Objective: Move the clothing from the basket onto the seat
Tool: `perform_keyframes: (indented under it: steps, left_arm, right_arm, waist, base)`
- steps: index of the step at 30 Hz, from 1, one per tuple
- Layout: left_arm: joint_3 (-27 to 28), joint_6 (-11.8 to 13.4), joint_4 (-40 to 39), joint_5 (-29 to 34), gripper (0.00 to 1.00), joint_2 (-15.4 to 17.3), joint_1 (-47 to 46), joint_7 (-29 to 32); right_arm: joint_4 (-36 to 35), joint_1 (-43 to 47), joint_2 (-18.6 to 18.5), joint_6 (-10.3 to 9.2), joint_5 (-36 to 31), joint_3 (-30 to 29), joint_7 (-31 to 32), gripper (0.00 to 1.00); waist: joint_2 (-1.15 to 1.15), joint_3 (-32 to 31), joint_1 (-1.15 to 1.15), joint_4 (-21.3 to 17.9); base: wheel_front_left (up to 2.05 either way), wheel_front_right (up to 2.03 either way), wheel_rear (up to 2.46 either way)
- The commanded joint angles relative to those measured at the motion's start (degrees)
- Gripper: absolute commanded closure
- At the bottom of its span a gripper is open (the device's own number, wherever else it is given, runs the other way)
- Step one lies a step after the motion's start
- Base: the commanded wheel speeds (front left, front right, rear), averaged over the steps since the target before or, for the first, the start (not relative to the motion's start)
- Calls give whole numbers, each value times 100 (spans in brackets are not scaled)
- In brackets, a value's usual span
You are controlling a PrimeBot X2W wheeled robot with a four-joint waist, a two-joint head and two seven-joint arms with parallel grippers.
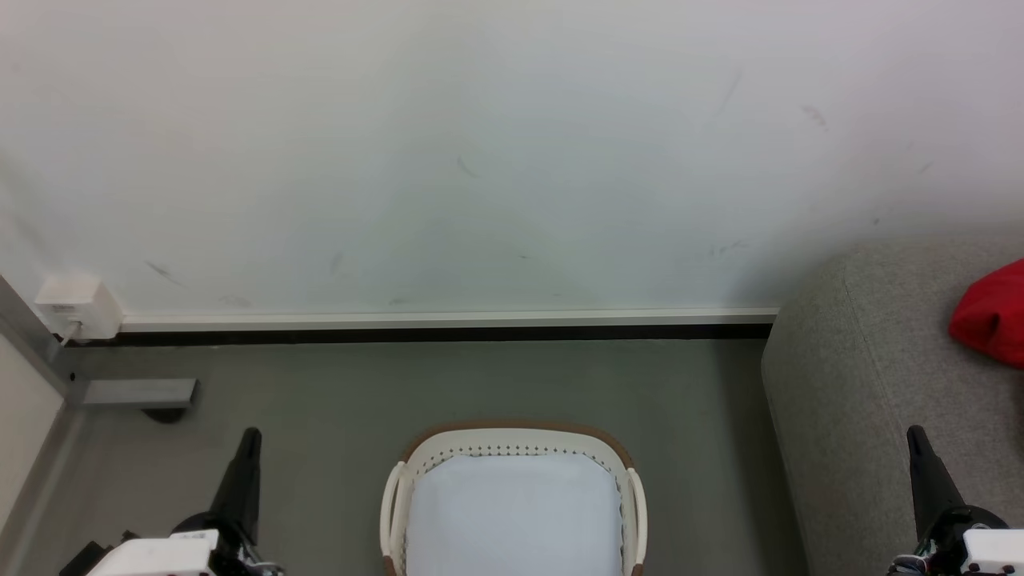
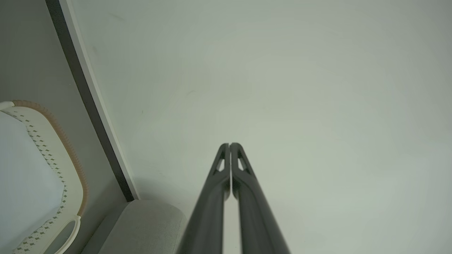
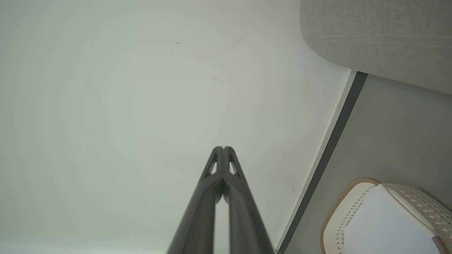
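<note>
where the head view is taken as reference, one basket [image 1: 516, 437] stands on the floor [image 1: 320, 400] at the lower centre, its far end toward the wall [image 1: 480, 160]. its long axis appears to run from the robot toward the wall, though the near end is cut off by the frame edge. two side handles [image 1: 396, 496] are visible, one on each long side, and the white bottom is exposed.

one seat [image 1: 848, 384] stands to the right of the basket, apart from it, with its rounded end near the wall. one red bundle of clothing [image 1: 994, 316] lies on top of the seat at the right frame edge. it is cut off there, so its long axis and the number of garments cannot be told.

left end effector [image 1: 250, 438]: fingers pressed together, gripping nothing, pointing toward the wall, left of the basket. right end effector [image 1: 917, 438]: same condition and heading, seen against the seat fabric, right of the basket.
</note>
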Motion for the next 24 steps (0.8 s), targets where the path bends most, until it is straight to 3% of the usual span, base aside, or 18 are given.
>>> perform_keyframes:
  steps: [1, 24]
  left_arm:
    - [14, -6, -15, -82, 100, 40, -45, 24]
    - [13, -6, -17, -83, 100, 40, -44, 24]
  right_arm:
    - [-27, -71, -44, -12, 8, -21, 16, 100]
    - [-26, -70, -44, -12, 9, -21, 16, 100]
  waist:
    - [0, 0, 0, 0]
    - [0, 0, 0, 0]
  base:
    - [0, 0, 0]
    - [0, 0, 0]
